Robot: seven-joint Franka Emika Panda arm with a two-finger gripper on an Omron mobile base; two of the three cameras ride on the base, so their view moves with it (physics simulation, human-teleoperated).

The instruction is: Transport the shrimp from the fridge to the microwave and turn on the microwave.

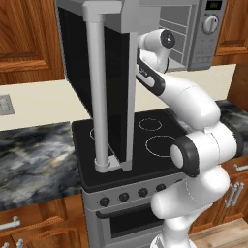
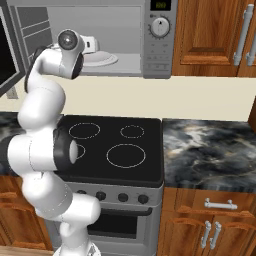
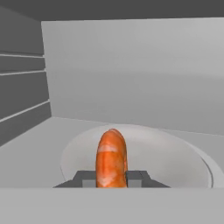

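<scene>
Shrimp [image 3: 111, 158] clamped in claw [image 3: 111, 178] just above plate [image 3: 175, 162] inside open microwave [image 2: 160, 45]; placing underway, release likely next.

Even, flat rendered light — no glare, soft shadows; hand view slightly blurred, grey-toned.

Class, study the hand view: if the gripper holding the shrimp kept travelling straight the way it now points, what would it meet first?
Most likely the microwave's grey back wall. The gripper, its fingers shut on the shrimp, points over the turntable plate toward that wall. Depth is unclear, so a slight downward tilt could bring it onto the plate first.
</scene>
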